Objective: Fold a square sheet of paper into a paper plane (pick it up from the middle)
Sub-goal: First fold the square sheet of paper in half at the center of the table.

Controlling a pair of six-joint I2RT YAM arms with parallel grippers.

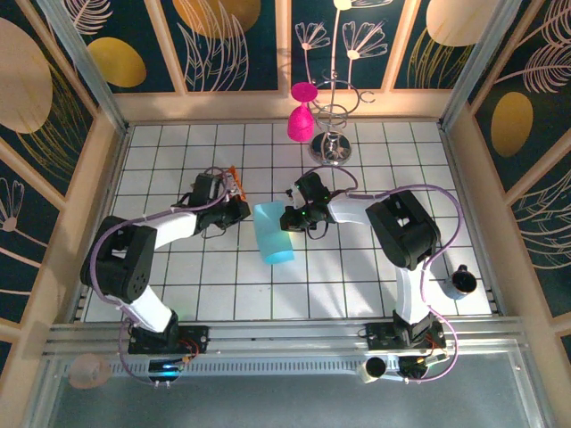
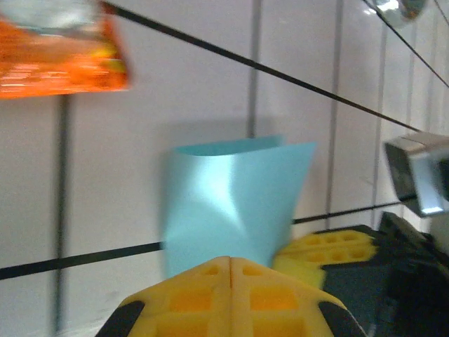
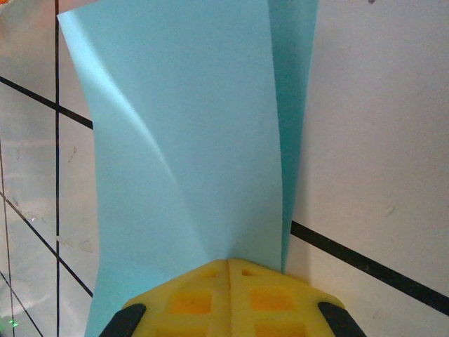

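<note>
Your sheet of paper lies near the middle of the table, between the two grippers. It is doubled over loosely, not flat. In the right wrist view the front layer bows, and a narrow strip of the back layer shows along its right side.

Your right gripper has its yellow fingers pressed together with no gap. The sheet runs straight down into their tips. You cannot tell from here whether the tips pinch the paper or only press on it.

Your left gripper is likewise fully closed, and the sheet disappears behind its tips. Whether it grips the paper cannot be told either. In that same view the right gripper's yellow fingers sit just beside yours, at the lower right corner of the sheet.

From above, the left gripper stops just short of the sheet's upper left edge and the right gripper meets its upper right edge, so they face each other across it. Your left arm bends at the elbow on the left of the table and reaches right, forearm low over the tiles. Your right arm rises from its base, folds over, and reaches left.

An orange snack packet lies on the tiles beyond the left gripper, apart from the sheet.
</note>
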